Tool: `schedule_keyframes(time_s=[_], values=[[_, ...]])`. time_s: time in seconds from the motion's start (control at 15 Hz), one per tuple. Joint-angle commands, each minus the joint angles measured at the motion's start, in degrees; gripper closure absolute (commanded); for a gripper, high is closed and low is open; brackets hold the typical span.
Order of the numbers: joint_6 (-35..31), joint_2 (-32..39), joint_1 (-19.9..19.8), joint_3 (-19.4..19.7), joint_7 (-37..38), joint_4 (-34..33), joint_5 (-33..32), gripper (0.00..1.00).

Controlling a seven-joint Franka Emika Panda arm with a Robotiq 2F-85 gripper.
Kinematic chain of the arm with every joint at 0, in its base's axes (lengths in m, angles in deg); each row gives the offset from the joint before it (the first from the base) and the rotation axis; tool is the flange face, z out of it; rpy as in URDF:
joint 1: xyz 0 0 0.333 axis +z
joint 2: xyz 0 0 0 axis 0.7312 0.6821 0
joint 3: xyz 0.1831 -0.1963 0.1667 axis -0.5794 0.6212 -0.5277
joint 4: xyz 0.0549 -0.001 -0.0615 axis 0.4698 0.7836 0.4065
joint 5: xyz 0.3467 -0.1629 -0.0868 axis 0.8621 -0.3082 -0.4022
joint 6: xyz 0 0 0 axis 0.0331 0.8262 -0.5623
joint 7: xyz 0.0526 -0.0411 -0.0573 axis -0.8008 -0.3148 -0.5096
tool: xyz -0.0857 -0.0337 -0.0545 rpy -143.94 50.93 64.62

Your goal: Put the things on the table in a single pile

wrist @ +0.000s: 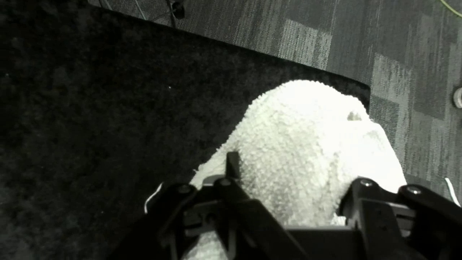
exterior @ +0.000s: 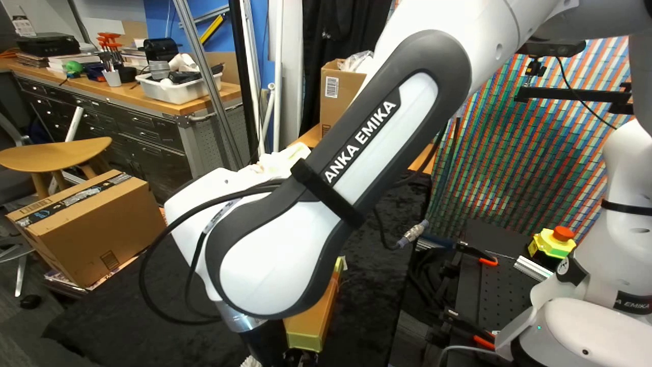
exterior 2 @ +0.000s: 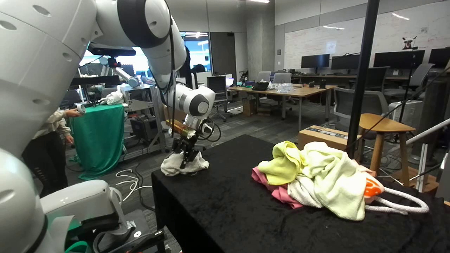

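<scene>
End effector (wrist: 294, 180) spread wide astride white cloth (wrist: 299, 141), nothing clamped; softness, lightness expected; best pinched deep at bunched middle.

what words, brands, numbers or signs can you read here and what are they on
"ANKA EMIKA": on the robot arm
"A EMIKA": on its base
Too small or blurred to read: the box tape, the barcode label, the paper sign and the writing on the whiteboard.
</scene>
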Motion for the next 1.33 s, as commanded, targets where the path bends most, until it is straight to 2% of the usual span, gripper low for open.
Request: schedule_keyframes(time_s=[0.0,0.13,0.33,0.47,0.93,1.27], values=[[1.0,0.2,1.2,0.6,1.1,-1.8,-1.9,0.71],[1.4,-0.7,1.5,0.7,1.2,-1.6,-3.2,0.87],[1.9,-2.2,1.9,1.0,1.4,-1.7,-6.0,0.93],[2.1,-3.4,2.0,1.0,1.4,-1.5,-7.7,0.91],[1.0,-10.2,1.7,1.4,2.1,0.5,-13.2,0.92],[2.4,-12.6,-1.2,1.5,-2.0,-0.1,-12.1,0.92]])
